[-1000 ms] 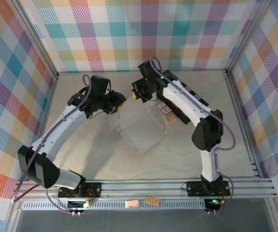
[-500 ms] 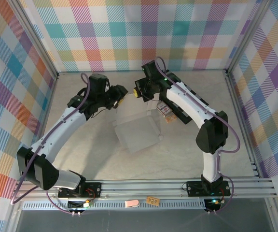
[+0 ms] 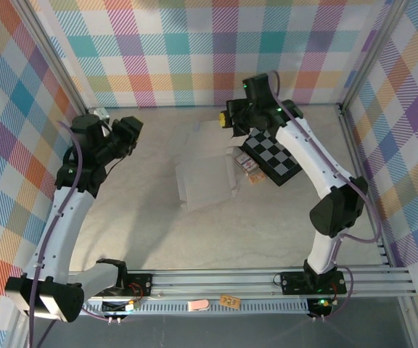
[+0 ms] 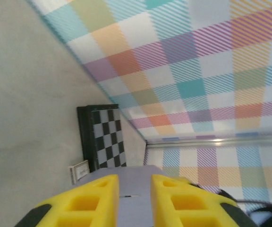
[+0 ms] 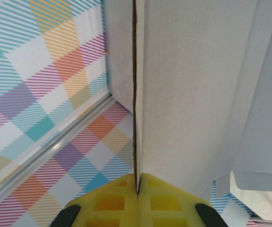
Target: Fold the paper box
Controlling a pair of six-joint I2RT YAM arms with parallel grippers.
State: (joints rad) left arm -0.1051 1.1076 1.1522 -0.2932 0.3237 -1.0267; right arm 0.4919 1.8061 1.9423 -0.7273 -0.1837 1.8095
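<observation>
The paper box [image 3: 205, 185] lies mid-table as a pale lavender sheet, partly folded, with one panel [image 3: 212, 134] lifted toward the back wall. My right gripper [image 3: 231, 121] is at that panel's far edge. In the right wrist view its yellow fingers [image 5: 137, 177] are pressed shut on the thin cardboard edge, and the off-white reverse [image 5: 192, 85] rises in front of the camera. My left gripper [image 3: 131, 130] hangs at the back left, well clear of the box. Its fingers [image 4: 133, 178] stand apart with nothing between them, and the lavender surface [image 4: 135, 203] shows beyond the gap.
The black-and-white checkerboard [image 3: 274, 156] lies right of the box, also seen as the checkerboard [image 4: 105, 137] from the left wrist. Small patterned card packs [image 3: 247, 165] sit between it and the box. Plaid walls and an aluminium frame enclose the table.
My left arm has swung back to the far left, away from the box. My right gripper has moved back and to the right with the lifted panel, and the box has shifted slightly.
</observation>
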